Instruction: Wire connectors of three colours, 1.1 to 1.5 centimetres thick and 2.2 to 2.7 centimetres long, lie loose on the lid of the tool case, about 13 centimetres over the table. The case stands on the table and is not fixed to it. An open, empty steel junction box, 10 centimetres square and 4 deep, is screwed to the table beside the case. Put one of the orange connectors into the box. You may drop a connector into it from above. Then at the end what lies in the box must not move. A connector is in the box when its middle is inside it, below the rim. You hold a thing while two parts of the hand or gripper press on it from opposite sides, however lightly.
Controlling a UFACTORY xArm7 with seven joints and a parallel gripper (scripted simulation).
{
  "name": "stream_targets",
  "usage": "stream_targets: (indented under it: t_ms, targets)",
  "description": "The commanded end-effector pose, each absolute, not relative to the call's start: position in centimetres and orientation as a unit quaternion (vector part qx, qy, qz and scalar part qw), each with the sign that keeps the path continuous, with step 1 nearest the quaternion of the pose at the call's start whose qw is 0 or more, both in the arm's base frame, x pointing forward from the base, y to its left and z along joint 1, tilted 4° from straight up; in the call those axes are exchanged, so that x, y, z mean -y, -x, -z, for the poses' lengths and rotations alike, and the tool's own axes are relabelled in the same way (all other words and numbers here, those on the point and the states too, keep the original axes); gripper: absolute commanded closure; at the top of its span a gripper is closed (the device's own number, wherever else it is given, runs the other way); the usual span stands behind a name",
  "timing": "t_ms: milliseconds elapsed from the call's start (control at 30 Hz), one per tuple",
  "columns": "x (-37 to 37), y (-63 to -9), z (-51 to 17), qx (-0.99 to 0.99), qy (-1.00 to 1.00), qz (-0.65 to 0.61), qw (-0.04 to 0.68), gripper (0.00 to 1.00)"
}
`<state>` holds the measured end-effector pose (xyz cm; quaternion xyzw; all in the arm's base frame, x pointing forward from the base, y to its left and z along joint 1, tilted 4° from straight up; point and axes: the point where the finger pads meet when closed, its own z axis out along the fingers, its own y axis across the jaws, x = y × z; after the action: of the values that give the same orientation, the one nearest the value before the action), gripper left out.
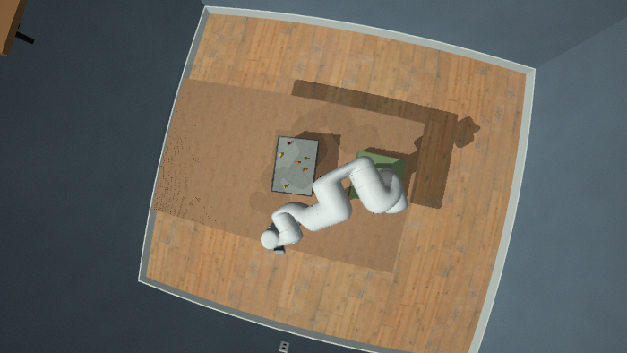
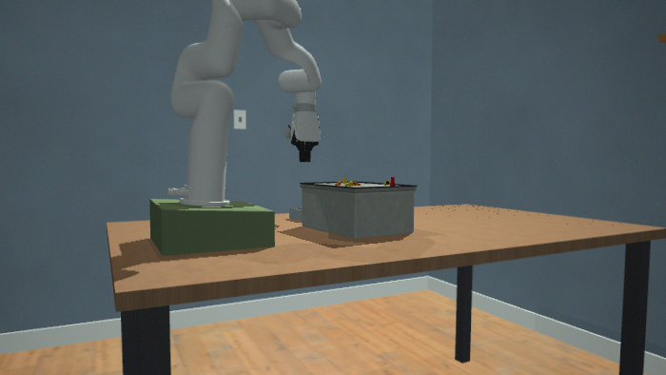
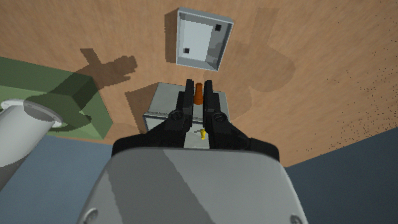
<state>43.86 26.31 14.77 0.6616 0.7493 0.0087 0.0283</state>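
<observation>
My gripper [image 3: 198, 90] is shut on an orange connector [image 3: 199, 93], which stands upright between the black fingers. In the side view the gripper [image 2: 304, 158] hangs high over the table, just past the left edge of the grey tool case [image 2: 357, 209]. The open steel junction box [image 3: 204, 39] lies on the table ahead of the fingertips in the wrist view, apart from them. It also shows low behind the case [image 2: 295, 212]. From above, the arm hides both the box and the fingers. Two orange connectors [image 1: 297, 162] [image 1: 304, 170] lie on the case lid [image 1: 296, 166].
Yellow connectors [image 1: 280, 154] and a red one [image 1: 288, 142] also lie on the lid. The green base block [image 2: 211, 226] carries the arm at the table's left end. The table's edge runs close beyond the junction box.
</observation>
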Motion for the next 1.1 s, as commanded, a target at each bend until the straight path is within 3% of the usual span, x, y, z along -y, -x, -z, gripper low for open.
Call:
stream_targets:
  t_ms: [0, 500, 767, 1067]
  targets:
    - [-26.4, -44.0, -15.0, -0.749, -0.662, -0.011, 0.029, 0.98]
    - [-26.4, -44.0, -13.9, -0.749, -0.662, -0.011, 0.029, 0.98]
    - [-26.3, -44.2, -10.5, -0.749, -0.662, -0.011, 0.029, 0.98]
    - [-26.1, -44.7, -2.4, -0.749, -0.662, -0.011, 0.029, 0.98]
